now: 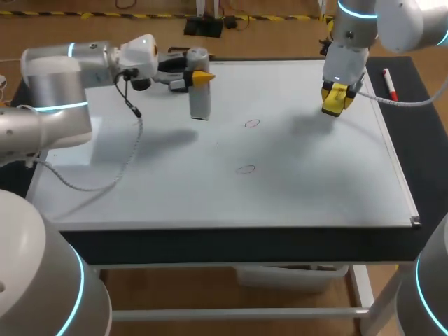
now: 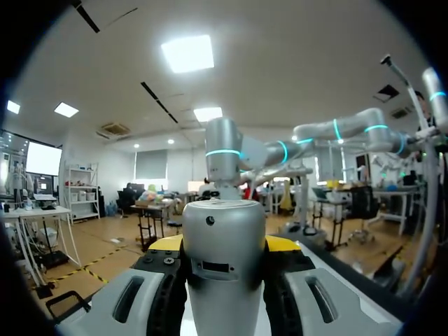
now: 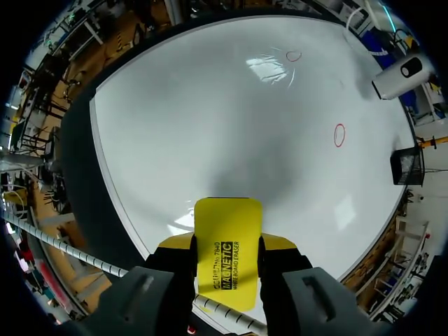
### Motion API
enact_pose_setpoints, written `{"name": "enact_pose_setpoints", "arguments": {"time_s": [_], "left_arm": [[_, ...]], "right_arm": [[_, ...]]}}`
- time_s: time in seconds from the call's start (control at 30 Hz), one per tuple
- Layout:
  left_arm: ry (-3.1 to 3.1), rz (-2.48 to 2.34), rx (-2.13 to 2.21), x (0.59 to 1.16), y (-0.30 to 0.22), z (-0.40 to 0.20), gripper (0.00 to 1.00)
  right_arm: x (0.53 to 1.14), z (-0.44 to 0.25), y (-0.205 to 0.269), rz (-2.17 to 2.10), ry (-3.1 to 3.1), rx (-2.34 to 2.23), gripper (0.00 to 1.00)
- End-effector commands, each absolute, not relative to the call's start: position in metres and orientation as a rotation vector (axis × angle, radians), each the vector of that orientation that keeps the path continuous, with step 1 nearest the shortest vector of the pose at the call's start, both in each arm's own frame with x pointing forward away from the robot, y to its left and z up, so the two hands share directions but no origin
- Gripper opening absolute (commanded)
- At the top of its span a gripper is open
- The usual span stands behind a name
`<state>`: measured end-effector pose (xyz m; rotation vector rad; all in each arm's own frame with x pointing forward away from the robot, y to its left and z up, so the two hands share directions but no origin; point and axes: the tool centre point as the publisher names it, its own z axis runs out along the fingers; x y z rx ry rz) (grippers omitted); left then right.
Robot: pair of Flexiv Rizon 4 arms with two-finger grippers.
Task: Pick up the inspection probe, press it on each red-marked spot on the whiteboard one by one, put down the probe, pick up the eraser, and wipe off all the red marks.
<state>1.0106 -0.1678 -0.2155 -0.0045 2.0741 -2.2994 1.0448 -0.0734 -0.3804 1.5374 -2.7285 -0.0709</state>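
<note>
The whiteboard (image 1: 315,189) covers most of the desk (image 1: 427,140), and two red-marked spots show near its middle. The nearer red ring (image 1: 245,169) lies alone on the white surface. The farther red ring (image 1: 252,123) sits beyond it, well apart from both arms.

To the left of that farther ring stands the inspection probe (image 1: 200,101), a pale grey cylinder held upright. The left gripper (image 1: 199,77) comes in sideways from the left and pinches the probe's upper part. In the left wrist view the probe (image 2: 224,266) fills the gap between the fingers, and a yellow tip (image 2: 166,243) presses against each flank. Its lower end is over the board, beside the ring rather than on it. Whether it touches the surface I cannot tell.

Across the board, on the right side, the right gripper (image 1: 338,94) points down with the yellow eraser (image 1: 336,99) clamped between its fingers. The right wrist view shows the eraser (image 3: 226,245) sticking out ahead of the yellow tips, clear of the board. Both rings and the probe lie well ahead of it.

Farthest off, a red marker pen (image 1: 389,84) lies on the dark desk just beyond the board's right edge.
</note>
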Motion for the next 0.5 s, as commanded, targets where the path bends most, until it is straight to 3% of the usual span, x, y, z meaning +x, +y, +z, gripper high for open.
{"name": "enact_pose_setpoints", "arguments": {"time_s": [0.03,0.5], "left_arm": [[2.077,-2.301,-0.010,1.013,-0.187,-0.219,0.00],[2.091,-2.302,-0.034,1.010,-0.230,-0.226,0.00]], "right_arm": [[1.045,-0.379,-0.074,-0.067,-2.725,1.540,0.00],[1.045,-0.379,-0.074,-0.067,-2.725,1.540,0.00]]}}
